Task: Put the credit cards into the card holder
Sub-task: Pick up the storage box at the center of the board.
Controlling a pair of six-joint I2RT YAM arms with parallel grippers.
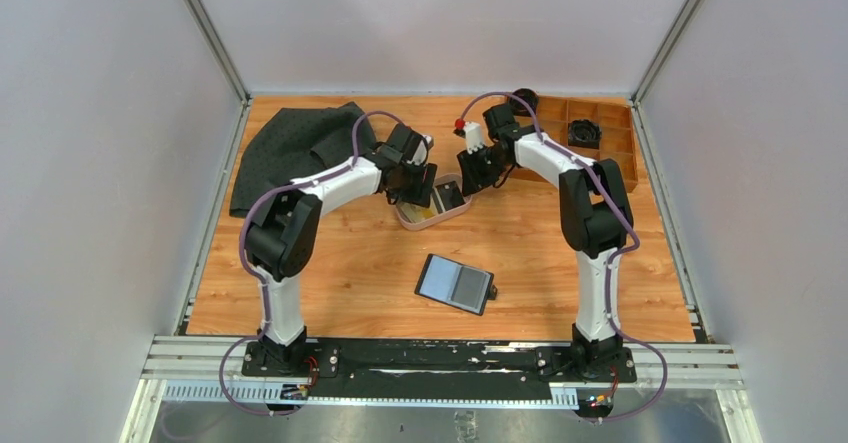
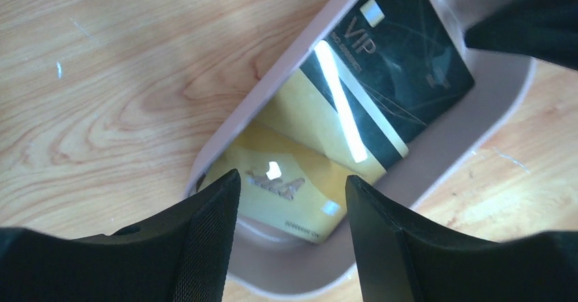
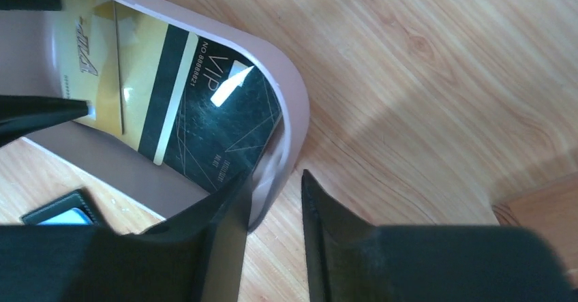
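The credit cards lie in a pinkish oval tray [image 1: 417, 222]: gold cards [image 2: 294, 135] with a black VIP card [image 2: 402, 63] on top. My left gripper [image 2: 292, 179] hangs open just over the tray's near end, a gold card below the gap. My right gripper [image 3: 276, 176] straddles the tray's rim [image 3: 294, 94] at the other end, one finger inside and one outside, closing on the wall. The black card [image 3: 225, 121] lies just beyond it. The card holder [image 1: 456, 283] lies unfolded on the table nearer the bases, its greyish pockets up, and its corner [image 3: 58, 210] shows in the right wrist view.
A dark grey cloth [image 1: 295, 148] lies at the back left. A wooden compartment box [image 1: 590, 148] with black parts stands at the back right, close behind the right arm. White walls enclose the table on three sides.
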